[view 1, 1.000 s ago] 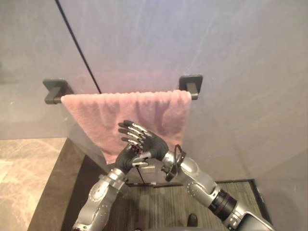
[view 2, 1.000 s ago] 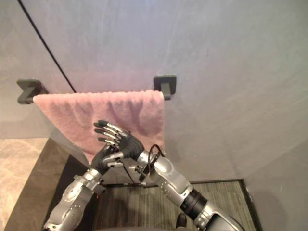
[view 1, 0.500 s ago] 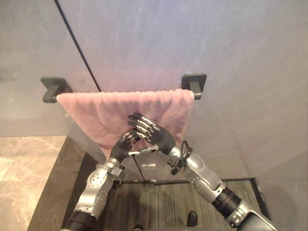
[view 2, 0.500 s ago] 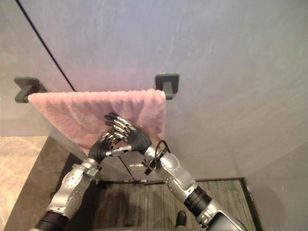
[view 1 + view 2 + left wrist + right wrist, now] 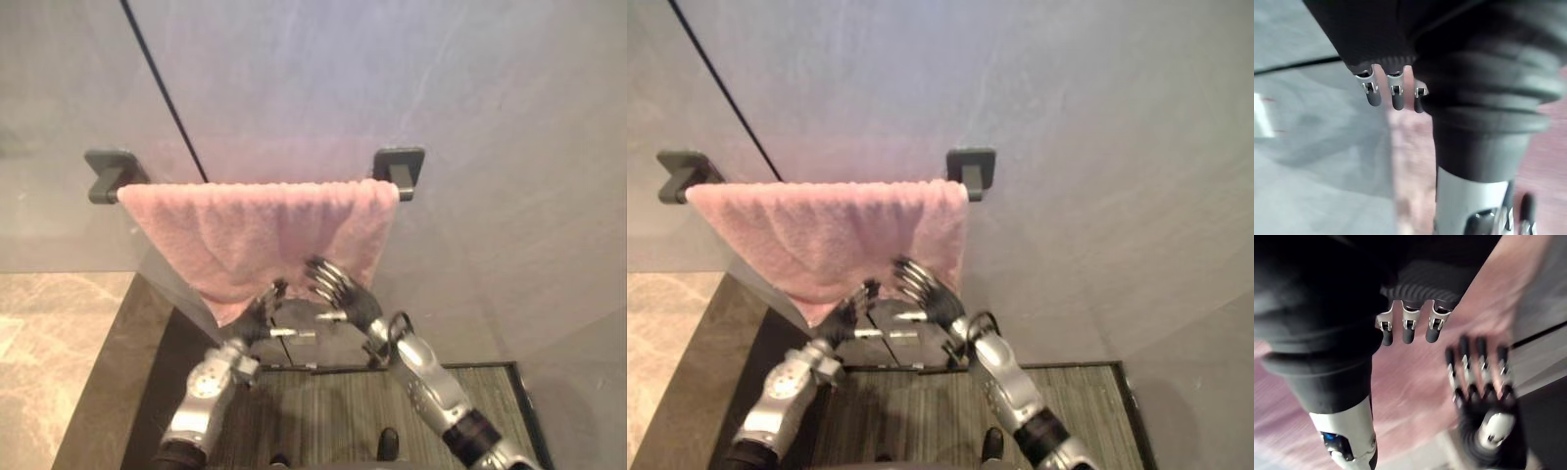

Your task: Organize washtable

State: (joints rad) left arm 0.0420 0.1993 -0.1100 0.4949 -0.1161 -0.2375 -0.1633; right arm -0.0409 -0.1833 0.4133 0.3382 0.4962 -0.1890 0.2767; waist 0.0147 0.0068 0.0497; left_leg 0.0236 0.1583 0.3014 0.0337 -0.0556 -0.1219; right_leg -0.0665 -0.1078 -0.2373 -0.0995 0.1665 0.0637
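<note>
Half a sec ago both hands were stacked together in front of the middle of the pink towel [image 5: 250,230]. Now they've split and dropped lower. The left hand [image 5: 261,305] is down at the towel's bottom edge, next to where the cloth sags lowest. The right hand [image 5: 343,294] is near it, further right, w/ its fingertips up at the hem on that side. There's a small gap btw them.

Both hands have straight, spread fingers w/ nothing pinched. The right wrist view shows its own fingers [image 5: 1407,330] stretched toward the cloth, and the left hand there is flat-fingered too.

The towel itself hasn't budged. It's draped btw the left bracket [image 5: 110,176] and the right bracket [image 5: 400,168], and the hem is crooked, hanging lower toward the left than the right.

IMO the bit in the middle is over and they're pulling away from the towel. Can't tell if the fingertips actually touch the cloth or just sit in front of it. Nothing's gripped, and the straightening looks finished.
</note>
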